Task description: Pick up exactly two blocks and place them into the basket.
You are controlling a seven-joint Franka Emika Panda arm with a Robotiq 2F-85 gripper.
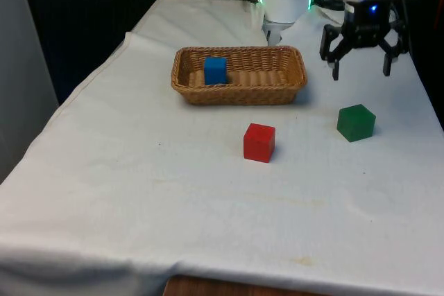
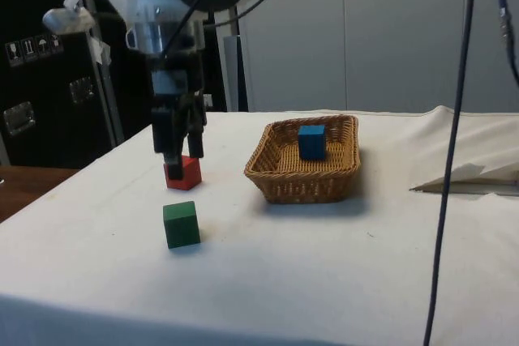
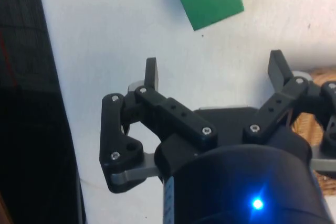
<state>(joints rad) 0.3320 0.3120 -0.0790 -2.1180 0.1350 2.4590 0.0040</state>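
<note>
Nearest on the counter sits the red block, out in the open, easy to reach. Just past it, toward the front view's right, is the green block. Farther back the basket holds one blue block, so I'd judge two more are needed. The claw hangs spread wide and empty beyond the green block, seemingly lining up on it.

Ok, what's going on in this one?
A robot arm is putting blocks into a wicker basket. The blue block already sits inside. The red block and green block are on the cloth. The claw hangs open and empty above the table, near the green block.
</note>
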